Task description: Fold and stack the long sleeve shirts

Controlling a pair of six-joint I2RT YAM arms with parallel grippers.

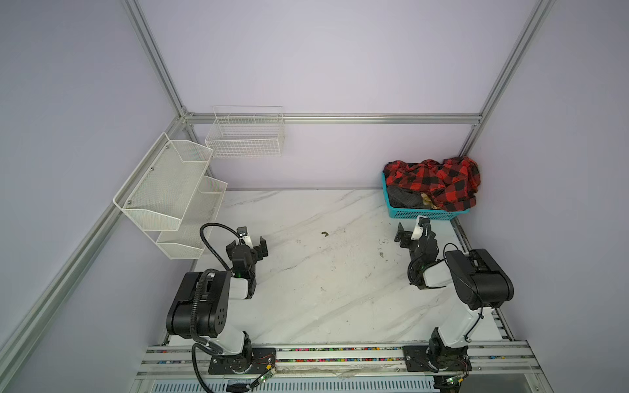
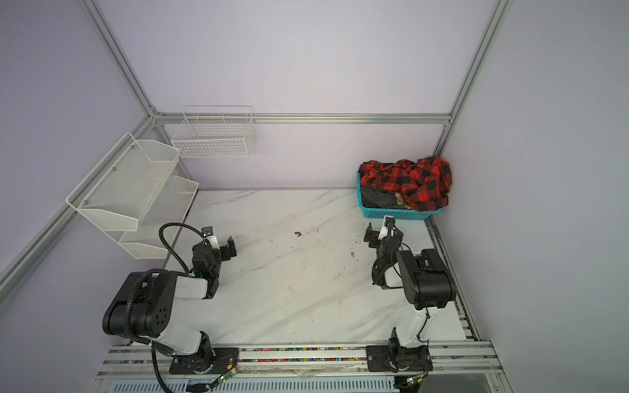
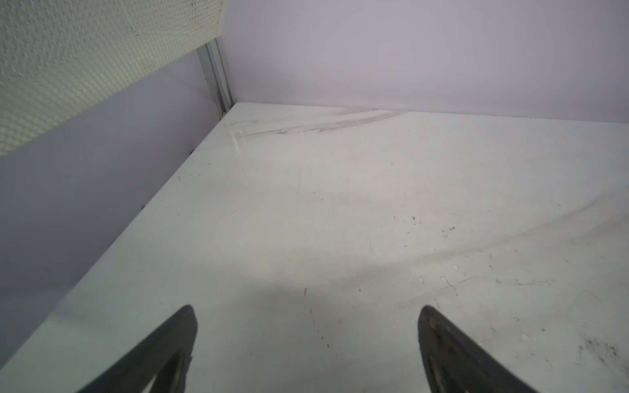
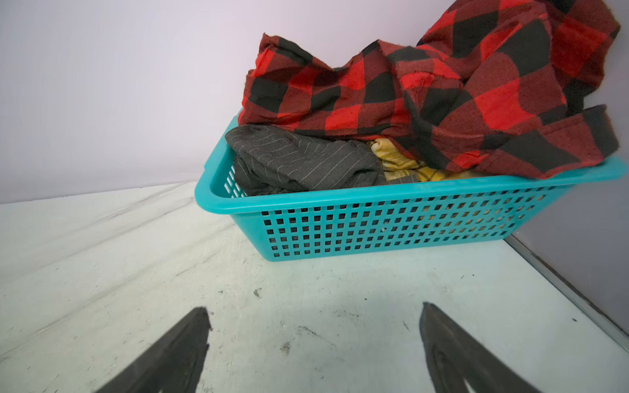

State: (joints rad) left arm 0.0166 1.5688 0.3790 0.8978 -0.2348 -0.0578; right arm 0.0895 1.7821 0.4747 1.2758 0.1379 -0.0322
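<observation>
A crumpled red-and-black check long sleeve shirt (image 1: 439, 183) (image 2: 413, 183) (image 4: 442, 95) lies heaped on top of a teal plastic basket (image 1: 422, 214) (image 2: 398, 214) (image 4: 374, 200) in the back right corner, and it hangs over the basket's rim. Beneath it, in the right wrist view, lie a dark pinstriped garment (image 4: 299, 160) and a yellow one (image 4: 405, 163). My right gripper (image 1: 416, 234) (image 2: 384, 234) (image 4: 314, 307) hovers open over the table just in front of the basket, holding nothing. On the left side my left gripper (image 1: 247, 243) (image 2: 215, 243) (image 3: 307, 308) is open and empty over bare table.
The white marble table (image 1: 323, 272) carries a small scrap of debris (image 1: 324, 233) near its middle. A two-tier white mesh shelf (image 1: 166, 190) hangs on the left wall close to my left arm. A white wire basket (image 1: 245, 136) hangs on the back wall.
</observation>
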